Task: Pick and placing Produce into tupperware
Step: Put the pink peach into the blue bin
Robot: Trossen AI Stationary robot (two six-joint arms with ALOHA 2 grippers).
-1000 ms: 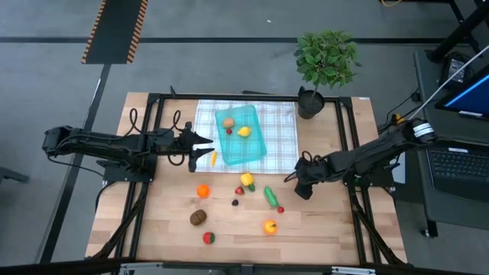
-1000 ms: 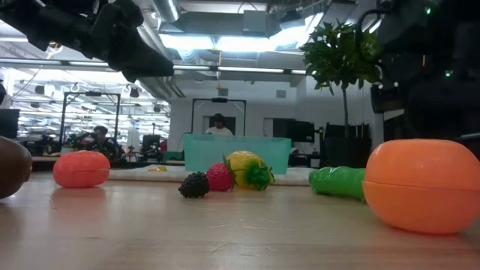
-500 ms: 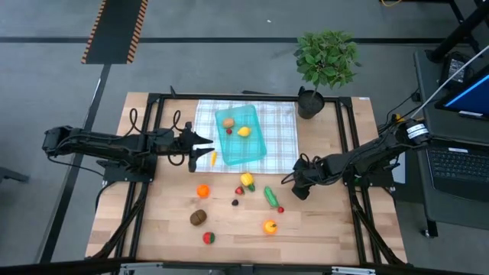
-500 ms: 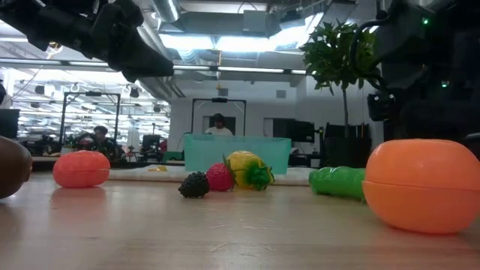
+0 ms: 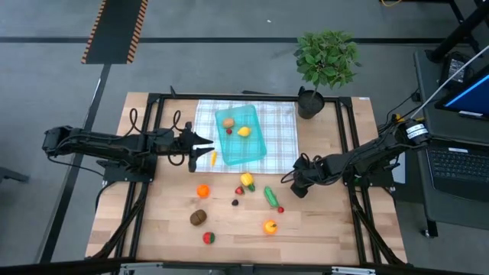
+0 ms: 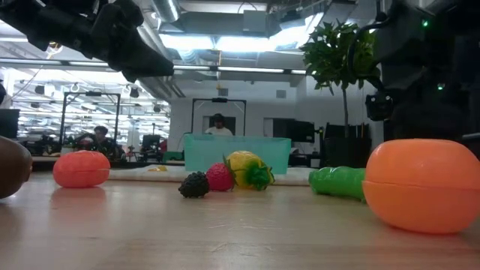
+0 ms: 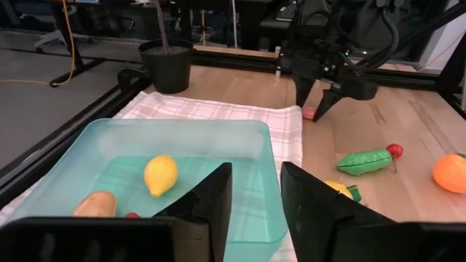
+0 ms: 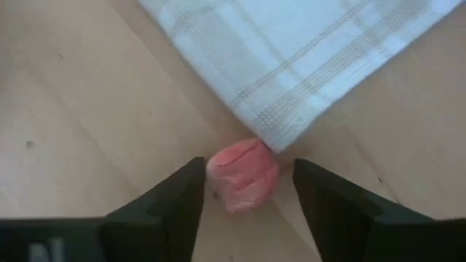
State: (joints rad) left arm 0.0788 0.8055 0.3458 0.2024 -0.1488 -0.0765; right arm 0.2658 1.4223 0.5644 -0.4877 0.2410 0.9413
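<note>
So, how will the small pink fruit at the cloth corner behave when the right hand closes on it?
The pink fruit looks rounded and smooth, so it may roll or slip from the right hand. It touches the checked cloth corner, which might drag along.

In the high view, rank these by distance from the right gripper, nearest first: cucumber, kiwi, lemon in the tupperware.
1. Cucumber: just beside the right gripper, toward the table's middle.
2. Lemon: inside the tupperware, on the cloth.
3. Kiwi: far across, near the front-left.
</note>
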